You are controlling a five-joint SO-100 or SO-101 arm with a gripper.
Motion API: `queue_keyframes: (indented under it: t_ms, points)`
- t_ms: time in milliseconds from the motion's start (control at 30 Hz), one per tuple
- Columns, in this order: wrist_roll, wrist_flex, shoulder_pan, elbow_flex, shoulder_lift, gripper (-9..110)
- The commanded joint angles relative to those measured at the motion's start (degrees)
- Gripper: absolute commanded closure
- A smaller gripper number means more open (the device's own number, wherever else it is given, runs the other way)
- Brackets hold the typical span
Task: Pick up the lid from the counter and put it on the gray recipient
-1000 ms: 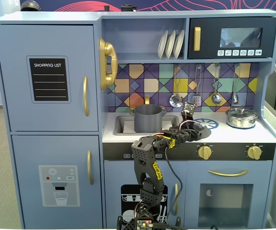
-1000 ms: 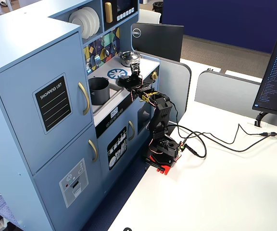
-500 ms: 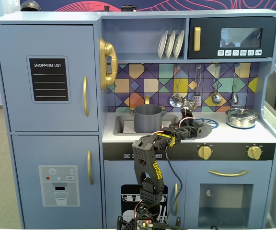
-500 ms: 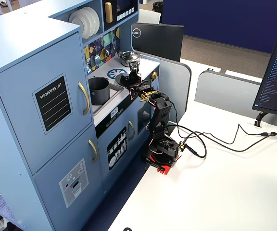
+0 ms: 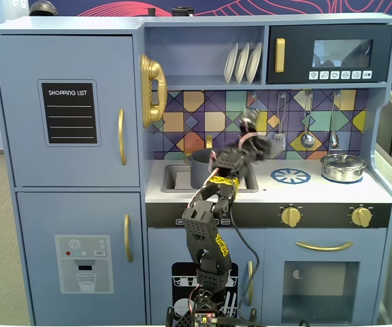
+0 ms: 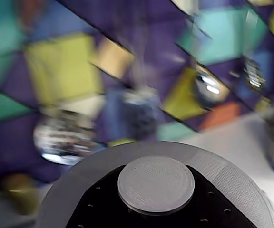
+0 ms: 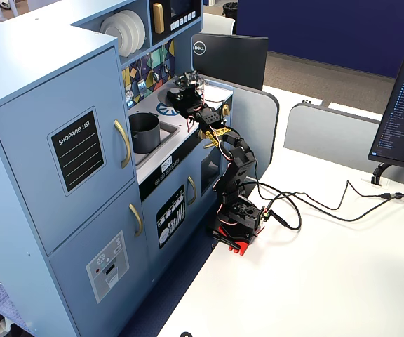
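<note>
Clearly raised above the counter point(image 5: 380, 194), gripper point(image 5: 250, 122) up against the colourful tiled backsplash point(image 5: 196, 109), blurred by motion in a fixed view. Pinching the lid point(image 6: 232, 183) by its small round knob point(image 6: 156, 184), as the wrist view shows: gray disc spreading out beneath the black jaw, knob clamped at centre. Held in the air, lid clear of the white worktop and seen as a dark disc at the gripper tip in another fixed view point(image 7: 168, 95).

Down and to the left of the gripper in a fixed view, gray pot point(image 5: 201, 169) standing upright in the sunken sink point(image 5: 172, 178), mouth open and uncovered; contents not discernible. Same pot in the other fixed view point(image 7: 144, 132), open top, inside dark.

Off to the right of the gripper, shiny silver pot point(image 5: 343, 167) on the counter with its own lid on, beside the blue burner print point(image 5: 290, 176).
</note>
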Motion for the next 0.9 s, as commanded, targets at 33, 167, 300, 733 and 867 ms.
queue_keyframes:
  t_ms: [33,167,300,733,867]
  points:
    - [-0.44,6.59,-7.65,-9.32,5.45,102]
    - [-1.49,9.49,-13.36,-9.49,5.8,102]
    - [-1.58,9.76,-17.58,-7.91,5.62,102]
    - [-5.63,-0.88,-20.92,1.58,3.08,102]
    - [-5.63,-1.23,-20.57,1.76,1.67,102]
